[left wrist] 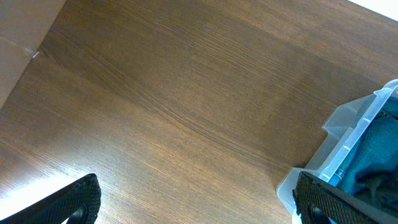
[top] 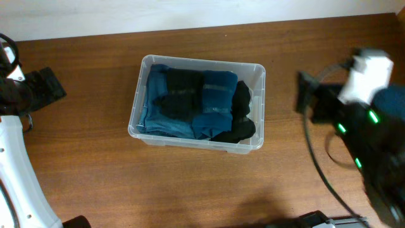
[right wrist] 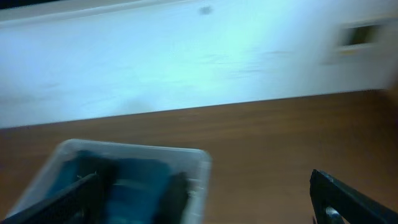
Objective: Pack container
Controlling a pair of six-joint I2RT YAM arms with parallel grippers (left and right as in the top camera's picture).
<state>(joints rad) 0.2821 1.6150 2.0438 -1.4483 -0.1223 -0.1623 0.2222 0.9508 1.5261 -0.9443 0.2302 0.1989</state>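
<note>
The container (top: 197,143), a clear plastic tub, stands in the middle of the wooden table. It holds folded blue cloth (top: 215,104) and black cloth (top: 181,92) packed side by side. My left gripper (top: 47,85) is at the far left of the table, away from the tub. In the left wrist view it (left wrist: 196,202) is open and empty, with the tub's corner (left wrist: 348,134) at the right. My right gripper (top: 306,96) is right of the tub. In the blurred right wrist view it (right wrist: 205,202) is open and empty, with the tub (right wrist: 134,151) at lower left.
A pale wall (right wrist: 186,56) runs along the table's far edge. Bare wooden tabletop (top: 190,183) lies in front of the tub. The right arm's cables (top: 316,158) hang over the right side. The white left arm body (top: 16,171) fills the lower left.
</note>
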